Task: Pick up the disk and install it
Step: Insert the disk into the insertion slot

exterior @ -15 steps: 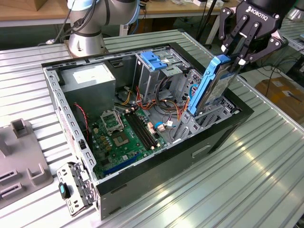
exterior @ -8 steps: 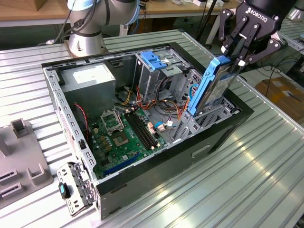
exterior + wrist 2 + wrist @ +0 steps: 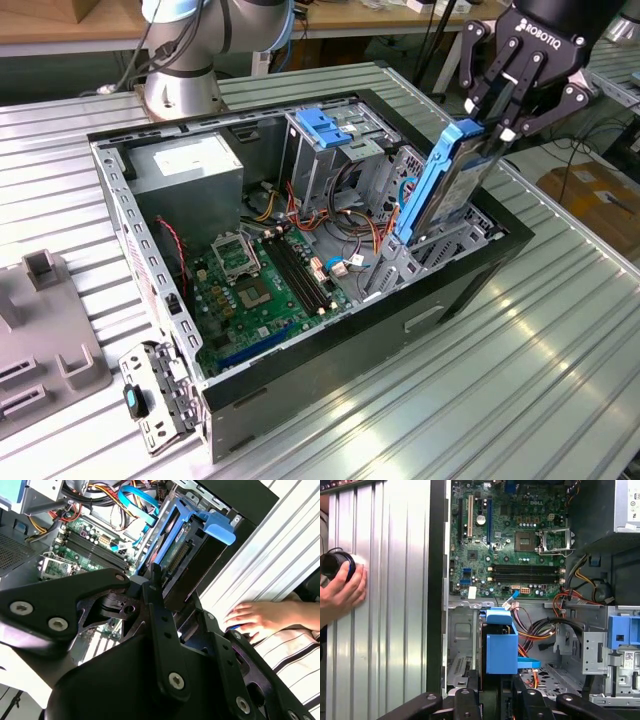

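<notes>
One black claw [image 3: 497, 125] holds the top of the grey, blue-framed metal disk [image 3: 442, 185]. We see it hang nearly upright below.

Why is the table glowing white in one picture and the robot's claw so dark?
In the second wrist view, light glares off the ribbed metal table, washing it white, while the black gripper, holding the disk, shows as a dark shape close to the camera. In the exterior view the light is uneven and the table looks grey.
</notes>
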Controlling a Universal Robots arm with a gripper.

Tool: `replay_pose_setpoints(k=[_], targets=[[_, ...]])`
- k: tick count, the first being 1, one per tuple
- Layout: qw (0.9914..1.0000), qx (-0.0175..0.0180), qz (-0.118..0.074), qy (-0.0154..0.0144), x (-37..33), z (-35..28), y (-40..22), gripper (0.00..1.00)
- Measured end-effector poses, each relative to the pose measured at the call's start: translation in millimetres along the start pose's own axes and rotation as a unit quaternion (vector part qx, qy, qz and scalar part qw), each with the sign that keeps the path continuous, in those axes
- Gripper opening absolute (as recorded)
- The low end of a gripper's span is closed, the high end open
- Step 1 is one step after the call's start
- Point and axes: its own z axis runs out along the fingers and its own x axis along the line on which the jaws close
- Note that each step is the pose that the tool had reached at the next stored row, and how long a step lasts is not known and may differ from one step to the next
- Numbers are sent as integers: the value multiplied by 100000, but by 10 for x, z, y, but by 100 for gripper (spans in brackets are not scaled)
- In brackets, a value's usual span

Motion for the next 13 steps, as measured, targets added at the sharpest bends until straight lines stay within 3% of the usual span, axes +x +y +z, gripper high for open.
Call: replay_pose_setpoints(k=[3,13], targets=[[100000,-3,-1,9,0,36,0,35],[100000,0,0,1,-1,242,-1,35]])
